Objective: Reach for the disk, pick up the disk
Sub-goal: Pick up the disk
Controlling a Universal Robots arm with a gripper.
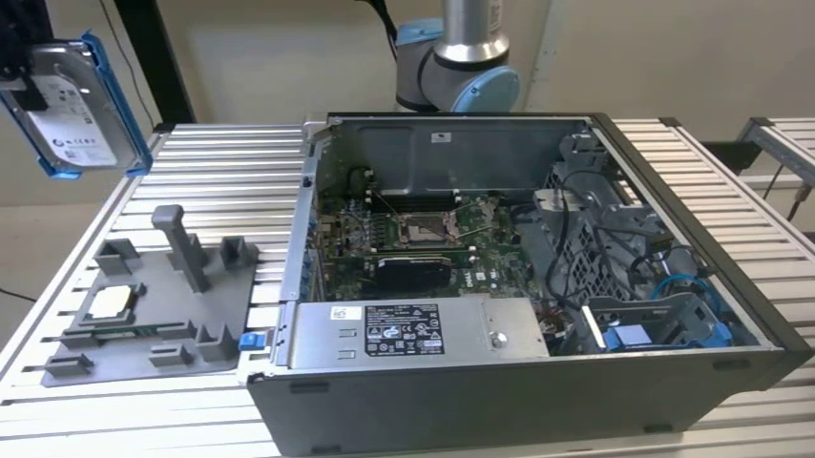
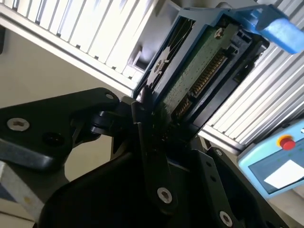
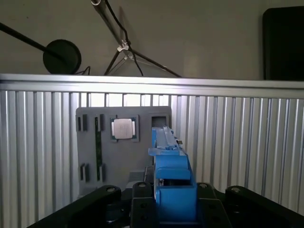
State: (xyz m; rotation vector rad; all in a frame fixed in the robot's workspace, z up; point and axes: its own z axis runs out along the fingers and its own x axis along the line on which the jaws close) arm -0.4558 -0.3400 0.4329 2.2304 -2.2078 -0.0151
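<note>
The disk (image 1: 79,105), a silver-grey drive with a white label and a blue side frame, hangs in the air above the table's far corner at the exterior view's left. It is tilted on edge. My gripper (image 1: 15,72) is shut on it at the picture's edge. In the second wrist view the black fingers (image 2: 142,128) clamp the disk (image 2: 199,76), whose green circuit board faces the camera. In the first wrist view the disk's blue frame (image 3: 173,180) stands edge-on between the dark jaws of the gripper (image 3: 173,199).
An open computer case (image 1: 535,267) takes up the table's middle and the exterior view's right. A grey fixture plate (image 1: 166,305) with a square CPU chip (image 1: 109,301) lies below the disk. The arm's base (image 1: 456,57) stands behind the case. A pendant (image 2: 280,161) is beyond the table's edge rail.
</note>
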